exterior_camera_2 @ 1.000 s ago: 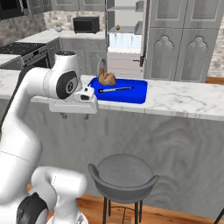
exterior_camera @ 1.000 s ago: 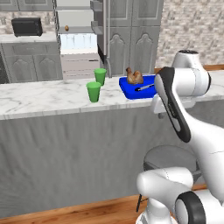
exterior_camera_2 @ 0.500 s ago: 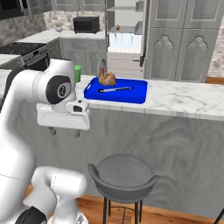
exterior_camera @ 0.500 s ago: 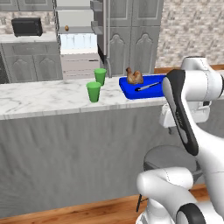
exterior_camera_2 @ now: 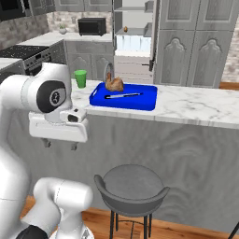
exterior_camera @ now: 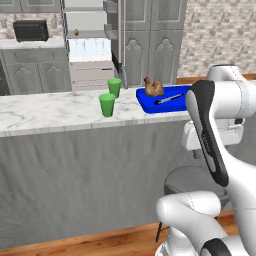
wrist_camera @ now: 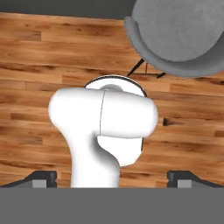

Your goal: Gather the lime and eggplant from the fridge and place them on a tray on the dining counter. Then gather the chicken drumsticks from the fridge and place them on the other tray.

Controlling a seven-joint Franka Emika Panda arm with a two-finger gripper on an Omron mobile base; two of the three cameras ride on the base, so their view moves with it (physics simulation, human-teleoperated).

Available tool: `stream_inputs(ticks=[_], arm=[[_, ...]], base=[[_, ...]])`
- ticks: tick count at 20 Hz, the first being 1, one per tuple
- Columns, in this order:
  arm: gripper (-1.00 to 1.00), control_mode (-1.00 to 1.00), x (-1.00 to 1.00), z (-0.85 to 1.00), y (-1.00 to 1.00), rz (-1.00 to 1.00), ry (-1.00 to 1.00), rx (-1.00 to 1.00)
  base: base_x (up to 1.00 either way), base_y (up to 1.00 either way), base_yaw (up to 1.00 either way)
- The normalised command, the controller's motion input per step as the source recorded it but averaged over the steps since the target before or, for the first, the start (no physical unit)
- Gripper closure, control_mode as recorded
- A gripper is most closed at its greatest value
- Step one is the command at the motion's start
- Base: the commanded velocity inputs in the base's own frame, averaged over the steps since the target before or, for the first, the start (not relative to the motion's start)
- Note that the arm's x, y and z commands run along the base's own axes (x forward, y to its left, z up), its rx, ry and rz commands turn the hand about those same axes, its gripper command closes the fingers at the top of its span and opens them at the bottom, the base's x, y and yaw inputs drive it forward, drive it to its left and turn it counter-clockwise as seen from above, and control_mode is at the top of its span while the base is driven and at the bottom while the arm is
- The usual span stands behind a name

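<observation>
A marble dining counter (exterior_camera: 50,112) is seen carrying two green cups (exterior_camera: 107,105) close together and, further along, a blue tray (exterior_camera_2: 124,96). On the tray lie a chicken drumstick (exterior_camera_2: 114,84) and, seemingly, a slim utensil (exterior_camera_2: 123,95).

Claw (exterior_camera_2: 60,144) dropped below counter edge (exterior_camera_2: 140,115), pulled back.

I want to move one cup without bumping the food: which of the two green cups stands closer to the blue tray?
The back green cup, farther from the counter's front edge, is closer to the blue tray. The front green cup stands farther left, nearer the front edge.
</observation>
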Motion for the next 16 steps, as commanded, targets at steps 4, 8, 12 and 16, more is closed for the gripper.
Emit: stream_inputs(ticks=[4, 8, 12, 16], arm=[[-1.0, -1.0, -0.23, 0.0, 0.13, -0.05, -0.04, -0.01], [-1.0, -1.0, -0.01, 0.01, 0.29, -0.06, -0.05, -0.06], [-1.0, -1.0, 0.0, 0.0, 0.15, -0.05, -0.05, -0.03], [-1.0, -1.0, -0.01, 0.01, 0.0, -0.01, -0.01, 0.0]], base=[[0.0, 0.0, 0.0], [0.0, 0.0, 0.0], [0.0, 0.0, 0.0], [0.0, 0.0, 0.0]])
